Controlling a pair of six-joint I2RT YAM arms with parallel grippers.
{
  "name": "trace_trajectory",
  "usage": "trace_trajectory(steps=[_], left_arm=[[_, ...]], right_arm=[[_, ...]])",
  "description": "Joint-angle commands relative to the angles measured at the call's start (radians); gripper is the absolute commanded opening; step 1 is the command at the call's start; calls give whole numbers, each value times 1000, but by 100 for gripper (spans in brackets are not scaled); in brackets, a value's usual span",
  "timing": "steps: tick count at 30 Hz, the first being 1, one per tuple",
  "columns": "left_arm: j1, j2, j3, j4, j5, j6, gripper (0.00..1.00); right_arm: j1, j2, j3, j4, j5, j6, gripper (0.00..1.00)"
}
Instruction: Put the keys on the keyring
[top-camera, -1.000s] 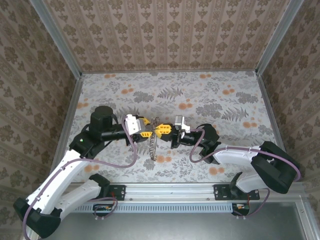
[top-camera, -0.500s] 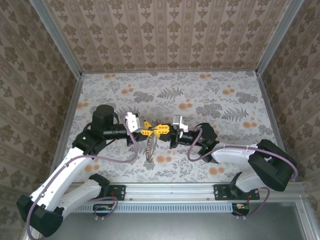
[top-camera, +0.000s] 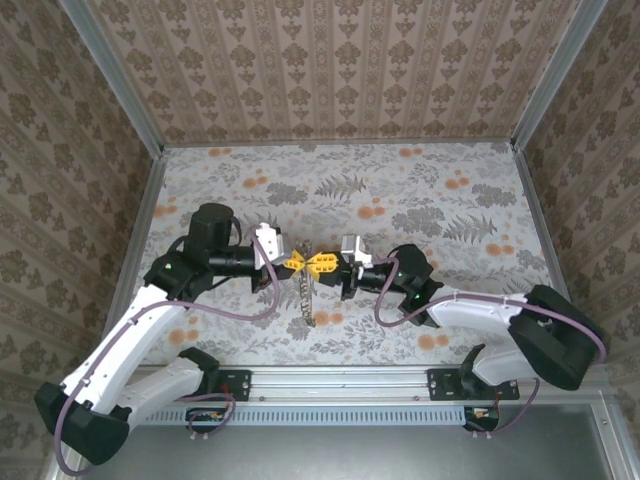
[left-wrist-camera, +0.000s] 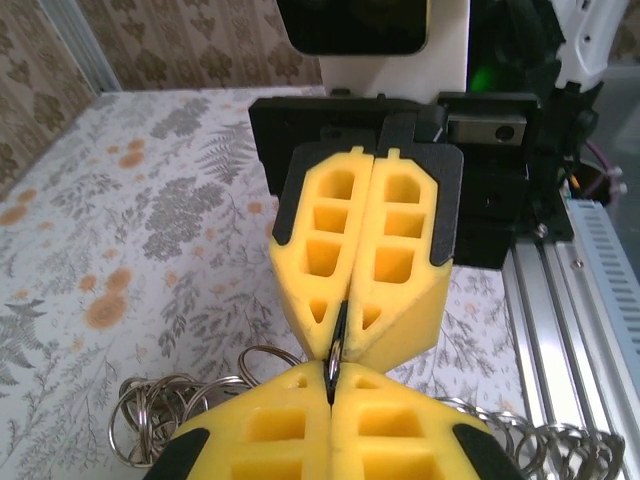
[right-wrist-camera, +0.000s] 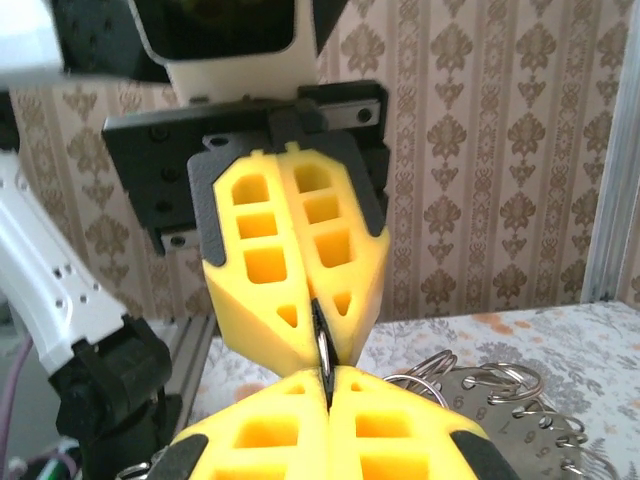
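The left gripper (top-camera: 296, 263) and right gripper (top-camera: 324, 264) meet tip to tip above the middle of the bench (top-camera: 430, 190). Each is clamped tight on a thin wire ring of the keyring (top-camera: 306, 298), which is pinched between them. The rest of the keyring, a flat metal disc with loose rings around its rim, hangs down from that pinch. Whether it touches the bench cannot be told.

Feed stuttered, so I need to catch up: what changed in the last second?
The left gripper closed onto the keyring, tip to tip with the right gripper. The right gripper stayed shut on it; the keyring's metal disc still hangs beneath the grippers.
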Motion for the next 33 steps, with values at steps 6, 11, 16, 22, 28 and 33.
trace_trajectory(steps=[6, 11, 16, 22, 28, 33], left_arm=[[-37, 90, 219, -385, -96, 233, 0], [-122, 191, 320, -538, -223, 288, 0], [-163, 244, 368, -578, -249, 298, 0], [-168, 247, 376, -544, -233, 292, 0], [-172, 270, 390, -538, -230, 286, 0], [-171, 280, 403, -537, -217, 287, 0]], right_arm=[[3, -130, 156, -704, -121, -382, 24], [4, -123, 169, -695, -123, -372, 29], [7, -100, 164, -634, -124, -329, 29], [10, -100, 138, -565, -128, -281, 27], [24, -78, 138, -548, -139, -260, 27], [34, -55, 146, -533, -130, -256, 17]])
